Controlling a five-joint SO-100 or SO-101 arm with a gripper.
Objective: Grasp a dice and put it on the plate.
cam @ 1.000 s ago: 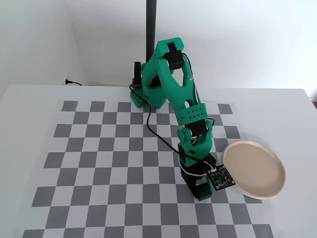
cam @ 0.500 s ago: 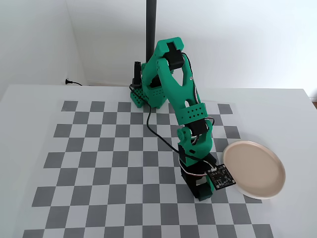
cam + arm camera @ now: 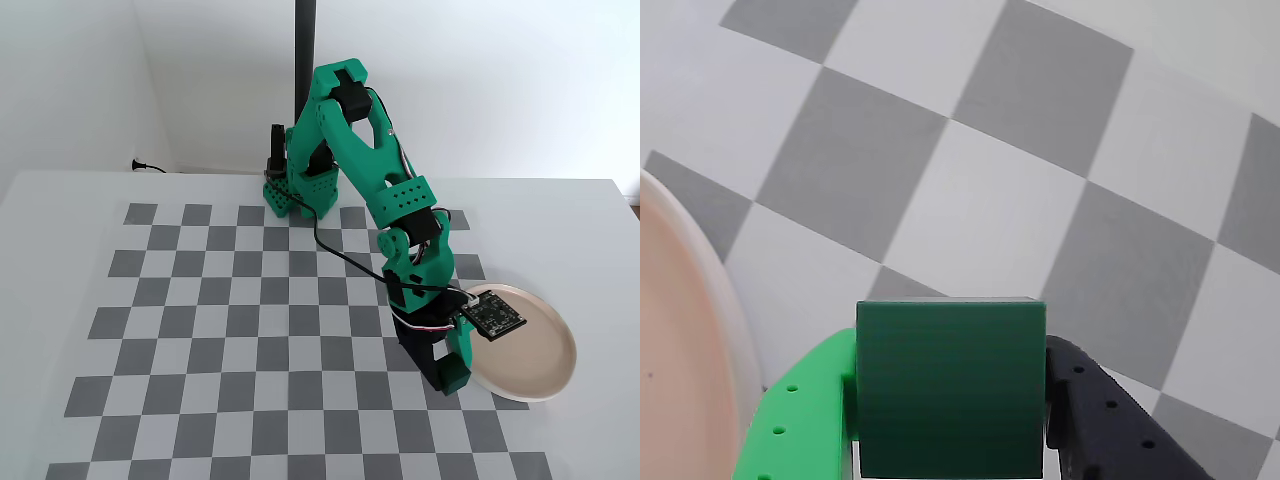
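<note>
Pincer (image 3: 950,440) now nearer plate (image 3: 680,400), clamped on squarely-held dice (image 3: 950,385).

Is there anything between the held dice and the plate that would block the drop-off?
Nothing visible. In the wrist view the dice sits clamped in the tool, with only bare checkered surface between it and the plate rim at left. In the fixed view the plate holds nothing visible.

The dark green dice (image 3: 951,388) sits low in the wrist view. The round pink plate (image 3: 540,345) lies at the fixed view's lower right.
</note>
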